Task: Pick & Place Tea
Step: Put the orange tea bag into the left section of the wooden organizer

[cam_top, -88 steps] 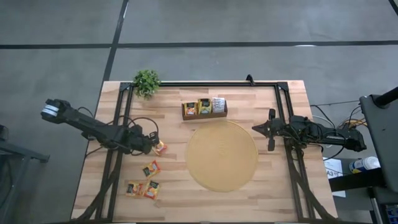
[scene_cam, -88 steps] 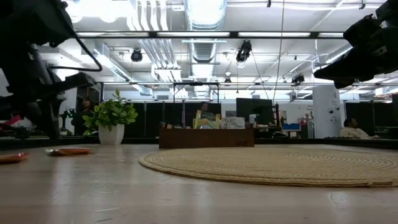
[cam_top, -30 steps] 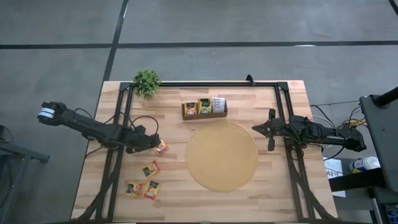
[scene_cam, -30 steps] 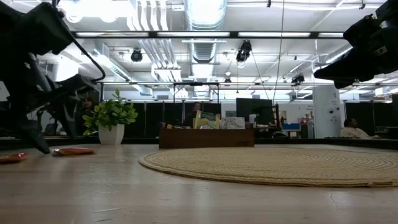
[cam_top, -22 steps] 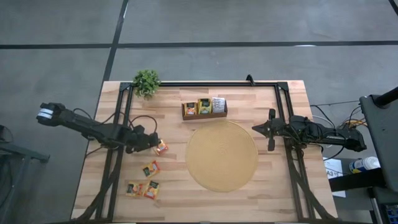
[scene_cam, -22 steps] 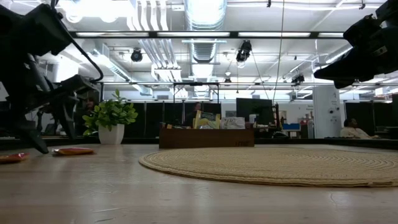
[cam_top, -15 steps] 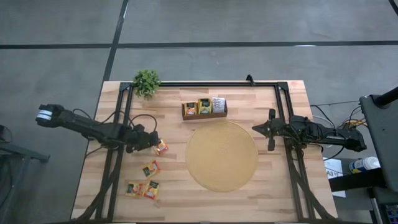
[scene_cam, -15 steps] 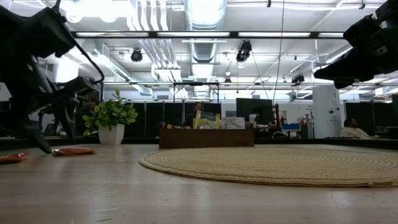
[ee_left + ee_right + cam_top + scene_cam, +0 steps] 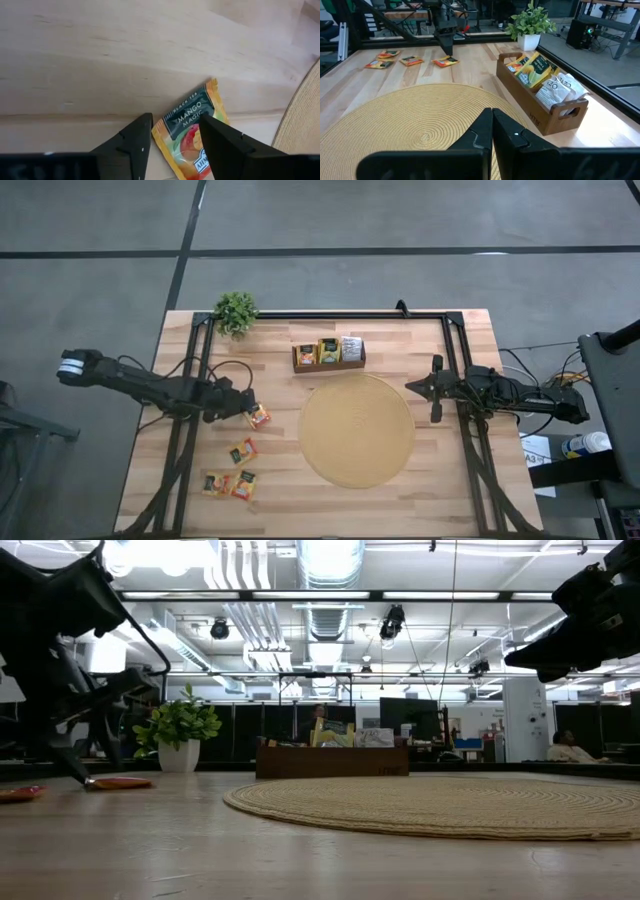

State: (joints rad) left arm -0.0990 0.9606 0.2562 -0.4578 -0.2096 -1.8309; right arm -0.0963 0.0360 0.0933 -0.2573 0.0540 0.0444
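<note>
My left gripper [image 9: 172, 132] straddles the mango sachet [image 9: 192, 132] near the surface's left edge, fingers apart either side, ready to pinch it. The right gripper [image 9: 492, 125] waits by the right edge, fingers together.

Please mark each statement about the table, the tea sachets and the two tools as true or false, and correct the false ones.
1. The left tool has its fingers on either side of an orange sachet that lies flat on the table. True.
2. The round mat has sachets lying on it. False: nothing lies on it.
3. The right tool is shut and holds nothing. True.
4. The wooden tray is empty. False: all three slots hold sachets.
5. Three more sachets lie on the wood left of the mat. True.
</note>
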